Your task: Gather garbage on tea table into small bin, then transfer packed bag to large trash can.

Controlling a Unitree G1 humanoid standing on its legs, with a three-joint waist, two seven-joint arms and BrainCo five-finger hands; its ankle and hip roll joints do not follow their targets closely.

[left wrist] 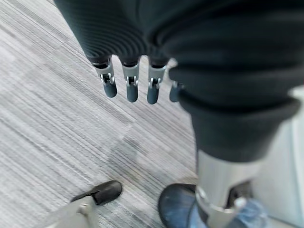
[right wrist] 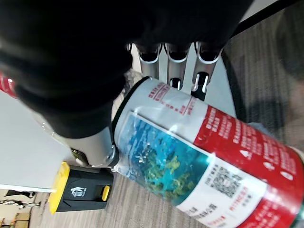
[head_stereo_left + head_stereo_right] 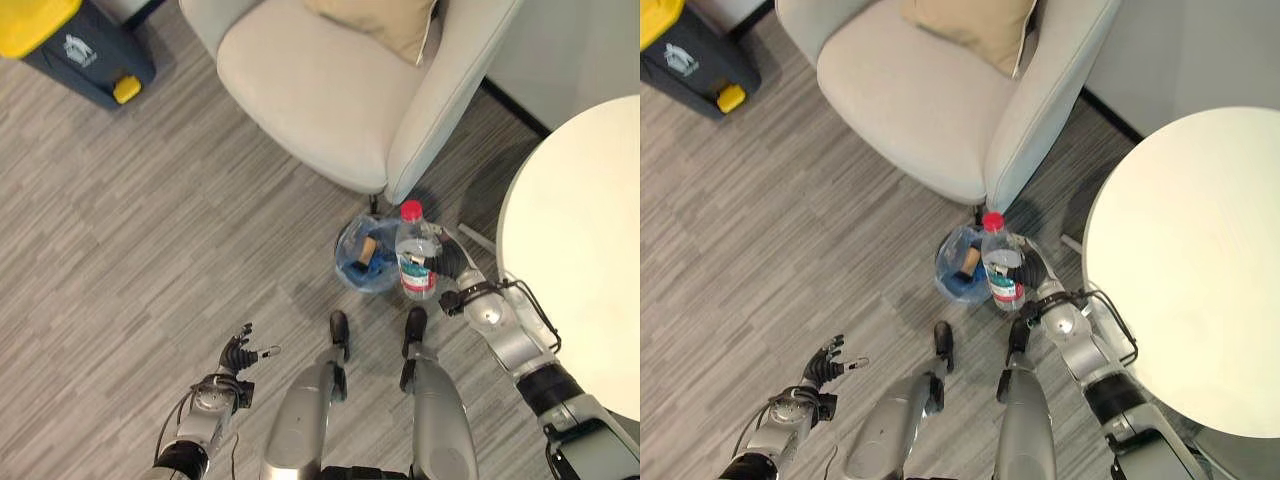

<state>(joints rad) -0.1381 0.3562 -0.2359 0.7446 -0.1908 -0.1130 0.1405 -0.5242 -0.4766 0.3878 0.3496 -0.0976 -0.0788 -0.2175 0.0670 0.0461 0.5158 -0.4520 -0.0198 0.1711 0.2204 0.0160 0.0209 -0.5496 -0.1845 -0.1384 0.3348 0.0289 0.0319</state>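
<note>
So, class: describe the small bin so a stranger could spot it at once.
Find the cream armchair; on the wood-look floor just in front of its front corner sits the small bin. Its blue liner sets it apart from the dark, yellow-lidded large trash can far off, and the right robot hand holds a red-capped bottle beside it.

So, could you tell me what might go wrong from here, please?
1. The right hand holds the bottle beside the small bin, not clearly over it; a release now might land it on the floor.
2. The bin already holds rubbish and sits close to the armchair, so a dropped bottle could tip it.
</note>
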